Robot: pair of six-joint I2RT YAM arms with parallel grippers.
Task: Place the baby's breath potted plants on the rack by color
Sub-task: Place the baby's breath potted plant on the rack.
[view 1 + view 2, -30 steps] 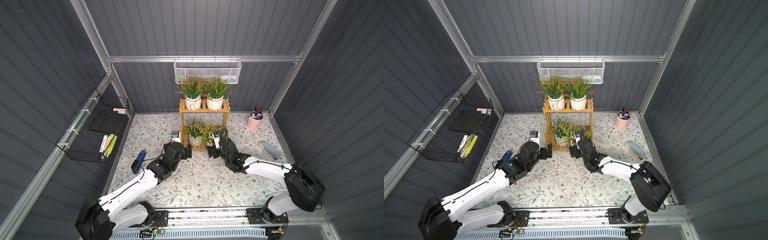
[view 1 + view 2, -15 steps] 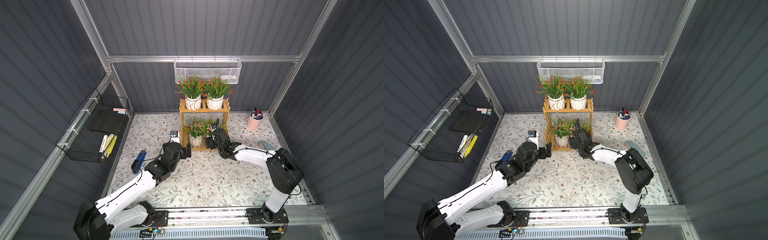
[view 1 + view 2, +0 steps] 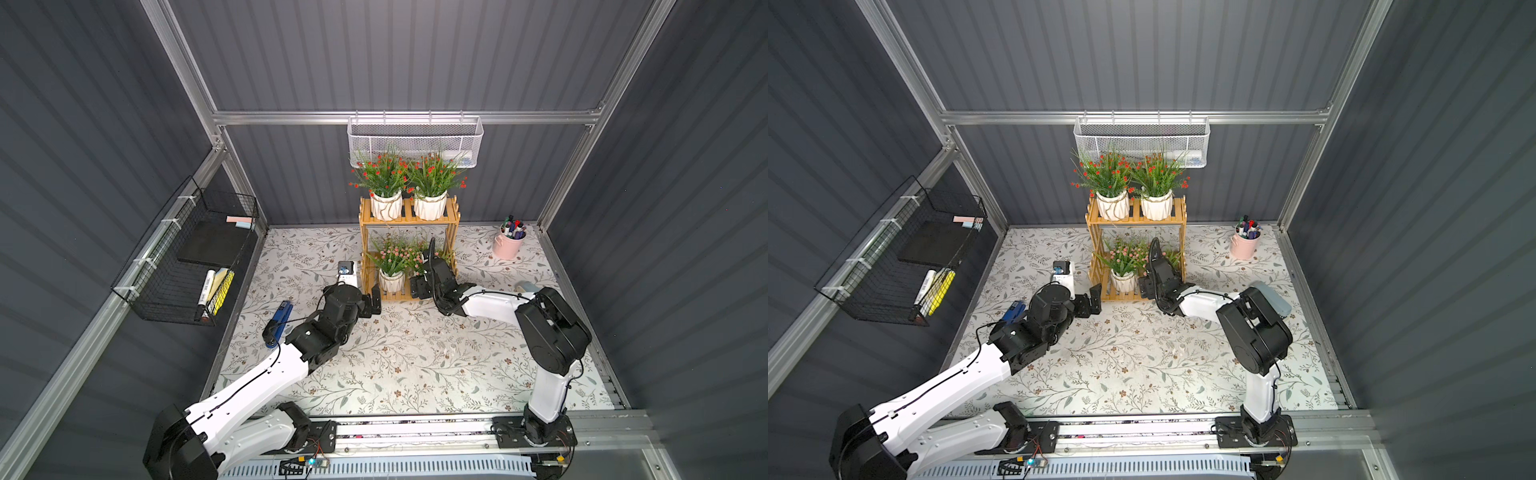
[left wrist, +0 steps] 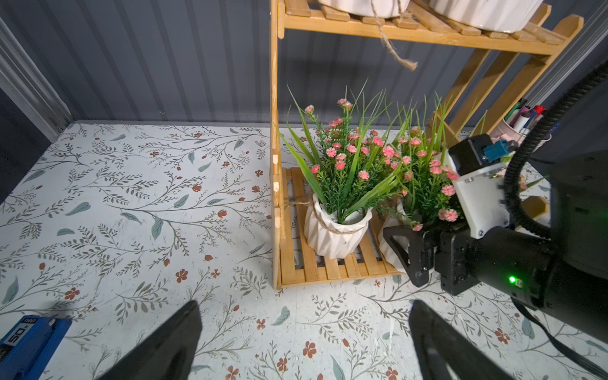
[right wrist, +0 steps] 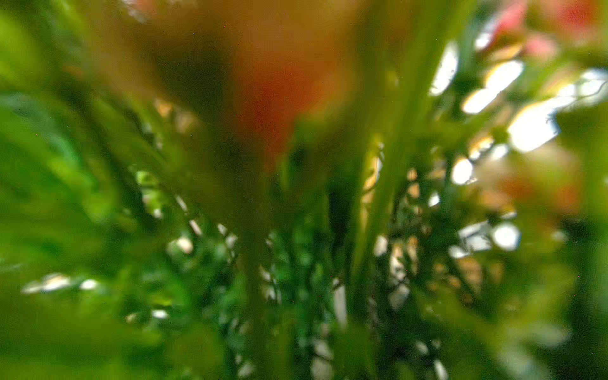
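Colours sorted: two red plants [image 3: 384, 178] top the rack [image 3: 409, 223], and two pink plants [image 4: 342, 158] fill its lower shelf [image 4: 332, 269]. The right gripper [image 3: 419, 286] is at the right one's pot [image 4: 389, 255], jaws flanking it, pinch unclear. The left gripper [image 4: 304, 309] hovers near, jaws spread, empty. Only the left wrist view shows that pot; the right wrist view shows leaf blur.

On my wooden rack [image 3: 409, 224], the left red plant [image 3: 384, 183] and right red plant [image 3: 434, 183] stand upright on the top tier. The left pink plant [image 4: 342, 184] and right pink plant [image 4: 422, 184] stand close together on the lower tier, with my right tool [image 3: 420, 279] at the right one's white ribbed pot.
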